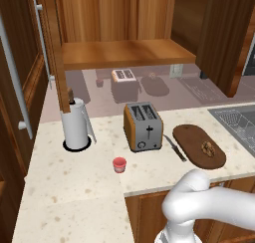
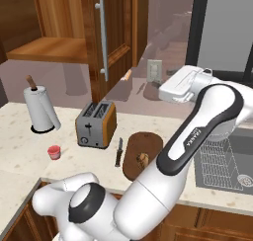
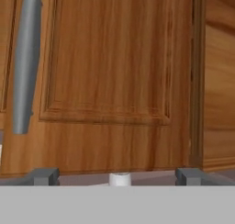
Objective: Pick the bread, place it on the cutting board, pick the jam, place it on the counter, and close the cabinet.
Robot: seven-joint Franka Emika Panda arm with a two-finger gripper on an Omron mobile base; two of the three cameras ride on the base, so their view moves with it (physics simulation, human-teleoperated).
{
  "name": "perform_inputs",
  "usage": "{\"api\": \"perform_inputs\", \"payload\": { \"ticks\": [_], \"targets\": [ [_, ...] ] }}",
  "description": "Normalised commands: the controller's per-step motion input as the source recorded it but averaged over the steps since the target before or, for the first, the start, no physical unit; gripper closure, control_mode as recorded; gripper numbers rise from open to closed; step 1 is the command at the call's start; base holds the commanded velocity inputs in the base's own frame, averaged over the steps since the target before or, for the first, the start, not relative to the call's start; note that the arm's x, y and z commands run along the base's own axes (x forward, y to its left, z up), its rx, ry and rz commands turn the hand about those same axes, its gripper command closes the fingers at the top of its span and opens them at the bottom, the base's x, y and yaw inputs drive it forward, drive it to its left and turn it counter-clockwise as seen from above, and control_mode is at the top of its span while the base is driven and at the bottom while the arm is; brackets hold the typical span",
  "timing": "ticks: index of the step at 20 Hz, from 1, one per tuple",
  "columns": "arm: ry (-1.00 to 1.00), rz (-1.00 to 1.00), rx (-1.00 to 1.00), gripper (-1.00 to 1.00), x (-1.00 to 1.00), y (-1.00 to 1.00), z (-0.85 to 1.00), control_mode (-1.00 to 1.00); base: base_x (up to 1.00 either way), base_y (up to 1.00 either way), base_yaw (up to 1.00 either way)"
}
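The bread (image 1: 208,148) (image 2: 143,159) lies on the dark oval cutting board (image 1: 191,137) (image 2: 143,141), right of the toaster. On the counter (image 1: 74,187) (image 2: 20,156), the small red jam (image 1: 119,164) (image 2: 54,152) stands in front of the toaster. The cabinet (image 1: 124,53) hangs open, its shelf bare, both doors swung out. My gripper (image 3: 117,177) is open, its fingertips (image 3: 43,176) far apart with nothing between them. It faces the panel of the right door (image 3: 110,71) (image 2: 116,37) at close range, beside its steel bar handle (image 3: 25,62) (image 2: 103,35). My white hand (image 2: 183,87) hovers right of that door.
A toaster (image 1: 143,126) (image 2: 96,124) stands mid-counter, with a knife (image 1: 174,147) (image 2: 119,152) between it and the board. A paper towel roll (image 1: 77,125) (image 2: 42,109) is at the left. The sink (image 1: 239,120) (image 2: 222,166) lies at the right. A tall dark cabinet (image 1: 15,87) flanks the left.
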Motion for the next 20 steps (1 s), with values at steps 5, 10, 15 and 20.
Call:
{"api": "perform_inputs", "payload": {
  "ticks": [5,10,15,20],
  "targets": [
    [0.0,0.05,0.0,-1.0,-0.04,0.08,0.0,-1.0,0.0,0.0,0.0],
    [0.0,0.07,0.0,-1.0,-0.1,0.03,0.13,-1.0,0.0,0.0,0.0],
    [0.0,0.07,0.0,-1.0,-0.04,0.03,0.19,-1.0,0.0,0.0,0.0],
    [0.0,0.06,0.0,-1.0,0.0,0.05,0.09,-1.0,0.0,0.0,0.0]
  ]
}}
